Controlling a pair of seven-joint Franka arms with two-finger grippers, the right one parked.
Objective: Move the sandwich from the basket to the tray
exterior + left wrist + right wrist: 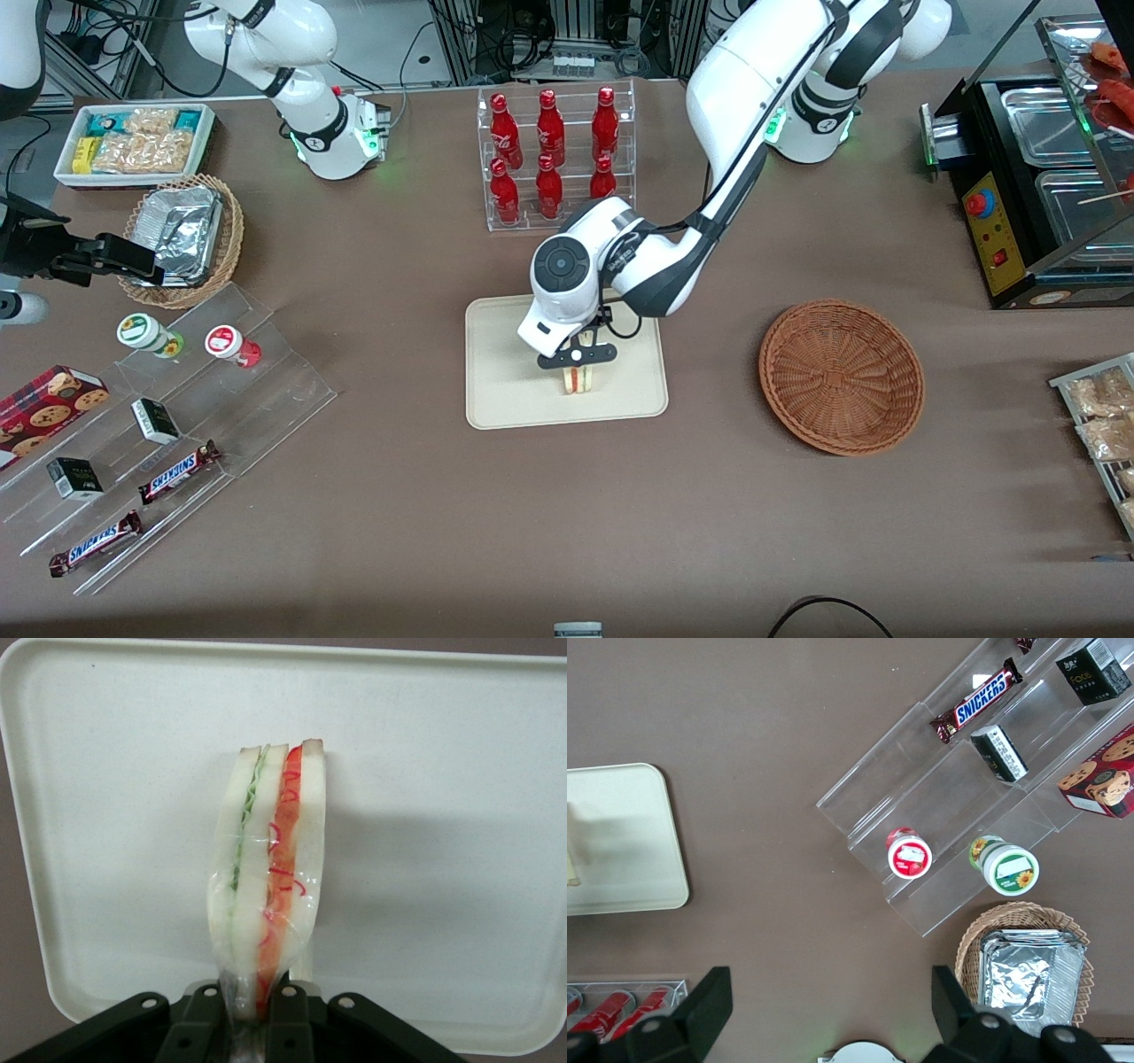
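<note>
The sandwich (270, 877) is pinched by one edge between the fingers of our pincer (578, 366), which is closed on its clear wrapping; the wedge hangs straight below the fingertips, standing on its narrow side, cut face toward the front camera. Directly under the pincer lies the tray (505, 390), and the sandwich sits over its middle, well inside the rim on every side. From the wrist view we cannot tell whether the bottom edge already touches the tray or hangs just above it, though the shadow close beside it suggests little gap. The basket (842, 376) stands well off to the side of the pincer, toward the working arm's end of the table, with nothing visible in it.

To finish this step well, we judge that we should lower until the bread bears on the tray, then open gently and lift straight up. A tall, thin wedge will likely tip over once freed; that is fine provided it falls inside the rim.
</note>
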